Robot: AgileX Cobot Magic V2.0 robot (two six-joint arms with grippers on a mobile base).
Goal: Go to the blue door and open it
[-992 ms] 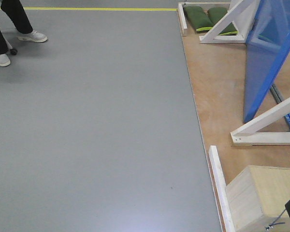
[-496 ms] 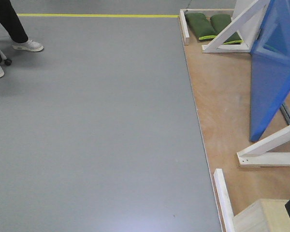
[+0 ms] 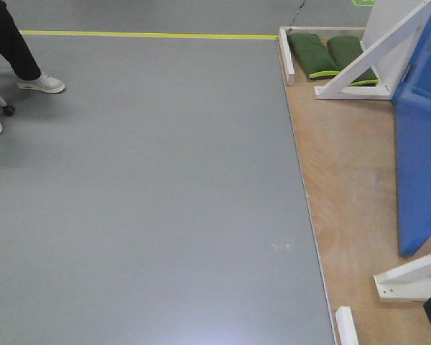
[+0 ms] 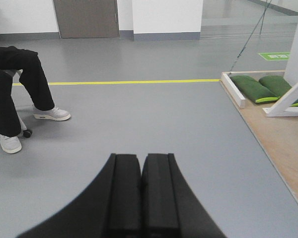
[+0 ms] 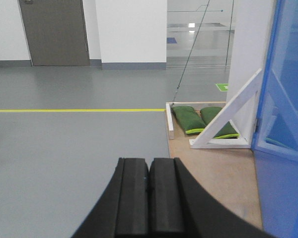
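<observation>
Left tool (image 4: 140, 198) and right tool (image 5: 149, 198) are both pressed shut, empty; the blue door (image 3: 420, 180) has slid rightward in the front view, so the approach seems unfinished.

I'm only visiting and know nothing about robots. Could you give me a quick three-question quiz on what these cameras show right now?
1. True or false: the left gripper and the right gripper are both shut and hold nothing.
2. The blue door stands on: A) a carpet, B) the wooden platform, C) a table.
3. Fill in: the line across the grey floor is coloured ____.

Key: 1 true; 2 B; 3 yellow.
</observation>
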